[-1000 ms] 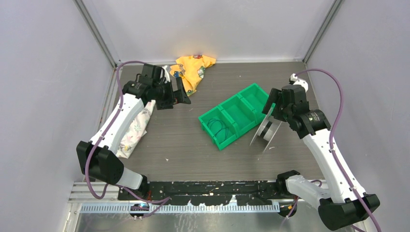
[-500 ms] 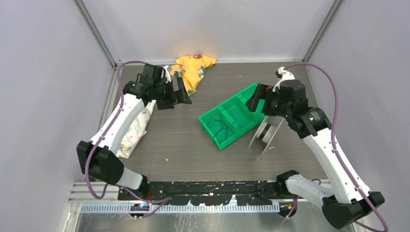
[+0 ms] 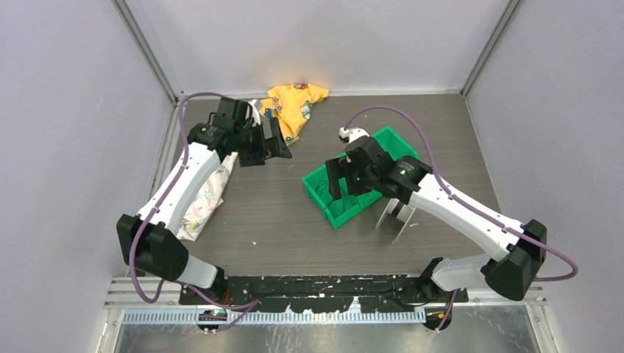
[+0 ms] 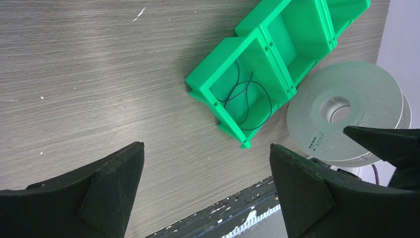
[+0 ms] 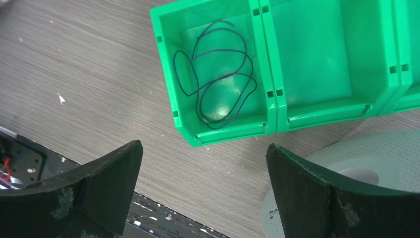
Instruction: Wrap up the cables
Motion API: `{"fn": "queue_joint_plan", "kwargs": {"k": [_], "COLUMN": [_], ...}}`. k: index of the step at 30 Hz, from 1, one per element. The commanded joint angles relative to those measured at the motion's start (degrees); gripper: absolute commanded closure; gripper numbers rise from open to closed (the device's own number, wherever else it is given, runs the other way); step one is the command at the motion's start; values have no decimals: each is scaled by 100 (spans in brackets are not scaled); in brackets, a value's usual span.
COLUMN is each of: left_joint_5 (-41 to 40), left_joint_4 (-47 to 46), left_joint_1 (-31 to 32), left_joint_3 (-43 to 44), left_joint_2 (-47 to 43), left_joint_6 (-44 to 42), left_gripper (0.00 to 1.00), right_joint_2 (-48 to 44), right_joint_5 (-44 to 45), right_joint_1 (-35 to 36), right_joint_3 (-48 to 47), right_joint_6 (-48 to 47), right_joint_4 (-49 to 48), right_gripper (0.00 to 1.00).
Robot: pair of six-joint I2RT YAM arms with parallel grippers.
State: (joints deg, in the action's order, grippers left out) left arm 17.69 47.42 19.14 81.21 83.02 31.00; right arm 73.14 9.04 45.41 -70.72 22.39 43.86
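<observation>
Cables (image 5: 218, 75) lie in a bin (image 5: 229, 133) partly hidden overhead; left hand (image 4: 206, 148) and right hand (image 5: 203, 146) spread.

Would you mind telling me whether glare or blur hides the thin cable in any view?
Right wrist: cable sharp, a soft glare patch inside the green bin, nothing hidden. Left wrist: cable small but crisp. Top external: even light, yet the right gripper overhangs its compartment.

Bright even light, soft shadows, mild glare on the table (image 4: 99, 64)
</observation>
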Motion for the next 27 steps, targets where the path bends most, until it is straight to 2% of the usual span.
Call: {"fn": "queue_joint_plan", "kwargs": {"k": [1,7,13,19,27], "left_joint_5": [-56,-58,-56,-19,8], "left_joint_4": [-64,-68,-64,-76,-114], "left_joint_1": [29,29,29,29,45], "left_joint_3": [159,145,132,150,158], "left_joint_2": [-102,-103,-128,-98,-98], "left_joint_6": [-91,-92,-96,-31,34], "left_gripper": [1,1,1,1,1], "right_joint_2": [162,145,-233,-210,-198], "right_joint_5": [340,-18,119,334,443], "right_joint_1": [115,117,117,117,111], "right_joint_3": [-79,521,1296,1533,1399], "right_joint_6": [-90,-241,-228,-213,-314], "right_joint_4": [-26,-89,-370,-342,-210], "right_gripper": [0,0,0,0,0]}}
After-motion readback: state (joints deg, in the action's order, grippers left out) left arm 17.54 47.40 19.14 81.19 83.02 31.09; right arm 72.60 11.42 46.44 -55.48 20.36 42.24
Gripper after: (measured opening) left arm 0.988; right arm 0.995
